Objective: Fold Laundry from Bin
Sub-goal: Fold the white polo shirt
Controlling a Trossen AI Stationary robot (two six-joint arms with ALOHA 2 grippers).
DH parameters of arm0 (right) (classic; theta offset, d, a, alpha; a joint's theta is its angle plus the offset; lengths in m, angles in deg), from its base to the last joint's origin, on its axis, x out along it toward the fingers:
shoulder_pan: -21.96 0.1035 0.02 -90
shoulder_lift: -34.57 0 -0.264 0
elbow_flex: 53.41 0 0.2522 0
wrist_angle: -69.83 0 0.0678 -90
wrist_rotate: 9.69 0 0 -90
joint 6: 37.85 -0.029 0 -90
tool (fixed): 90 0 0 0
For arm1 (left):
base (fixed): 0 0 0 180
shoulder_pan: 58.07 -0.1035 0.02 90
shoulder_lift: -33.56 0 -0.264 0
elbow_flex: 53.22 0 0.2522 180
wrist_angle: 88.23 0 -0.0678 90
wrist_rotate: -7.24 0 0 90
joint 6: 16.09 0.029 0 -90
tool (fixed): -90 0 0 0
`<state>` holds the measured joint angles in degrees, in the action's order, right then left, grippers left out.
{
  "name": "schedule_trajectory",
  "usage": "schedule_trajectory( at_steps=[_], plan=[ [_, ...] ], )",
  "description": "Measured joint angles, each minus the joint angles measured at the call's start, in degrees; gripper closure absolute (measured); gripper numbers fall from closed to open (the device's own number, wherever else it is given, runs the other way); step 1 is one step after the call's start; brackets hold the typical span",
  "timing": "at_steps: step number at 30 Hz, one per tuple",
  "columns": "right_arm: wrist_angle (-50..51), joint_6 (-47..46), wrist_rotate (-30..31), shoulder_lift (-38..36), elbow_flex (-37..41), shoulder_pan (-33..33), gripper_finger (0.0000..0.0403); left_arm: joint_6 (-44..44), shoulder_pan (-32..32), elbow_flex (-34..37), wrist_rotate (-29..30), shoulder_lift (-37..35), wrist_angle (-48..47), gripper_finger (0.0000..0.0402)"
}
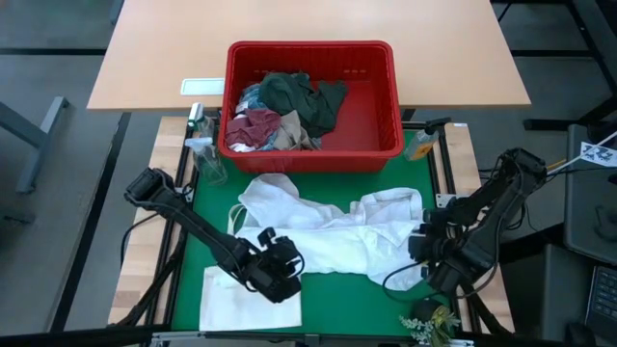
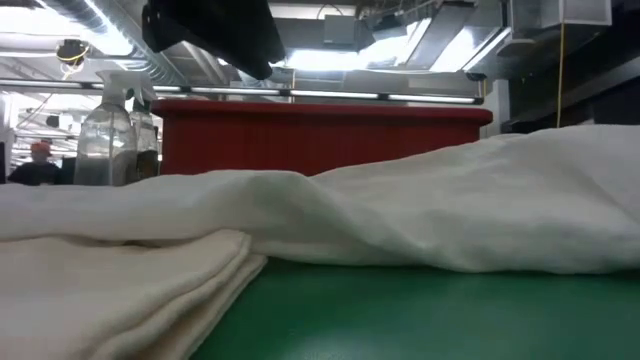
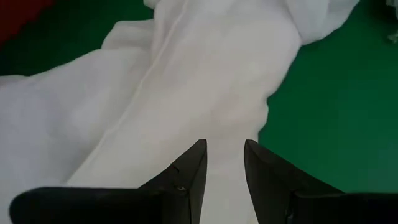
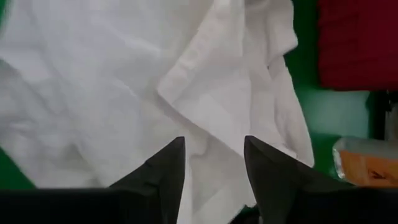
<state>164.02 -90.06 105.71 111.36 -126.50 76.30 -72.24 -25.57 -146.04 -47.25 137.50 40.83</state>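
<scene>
Between both claws: white garment (image 1: 333, 231) lying rumpled.

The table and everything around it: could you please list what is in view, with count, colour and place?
White garment: one, white, rumpled on the green mat.
Folded cloth: one, off-white, near left corner of the mat.
Bin: one, red, beyond the mat.
Laundry in the bin: several pieces, dark green, maroon, beige, blue.
Spray bottles: two, clear, left of the bin.
Left gripper: open, over the garment's left end.
Right gripper: open, over its right end.
</scene>
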Motion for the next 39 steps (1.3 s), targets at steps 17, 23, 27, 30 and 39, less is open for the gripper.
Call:
schedule_trajectory(
  at_steps=[17, 23, 27, 30, 39],
  plan=[
    [-10.0, 10.63, 3.89, 0.04, 15.83, -12.25, 0.0237, 1.3, -0.73, 0.02, 0.0, 0.0, 0.31, 0.03],
    [-5.96, 6.36, 18.34, -1.07, 15.59, -19.73, 0.0237, 1.3, -0.73, 0.04, -0.01, 0.0, 0.32, 0.03],
    [-0.85, 4.16, 17.85, -2.69, 14.49, -25.31, 0.0237, 1.27, -0.73, 0.04, -0.01, 0.0, 0.38, 0.03],
    [3.73, 4.0, 14.74, -3.55, 11.93, -27.43, 0.0237, 1.24, -0.73, 0.04, -0.03, 0.0, 0.39, 0.03],
    [1.67, 2.9, -8.85, -5.08, -0.84, -24.17, 0.0237, 0.82, -0.73, 0.04, -0.01, 0.0, 0.51, 0.03]
  ],
)
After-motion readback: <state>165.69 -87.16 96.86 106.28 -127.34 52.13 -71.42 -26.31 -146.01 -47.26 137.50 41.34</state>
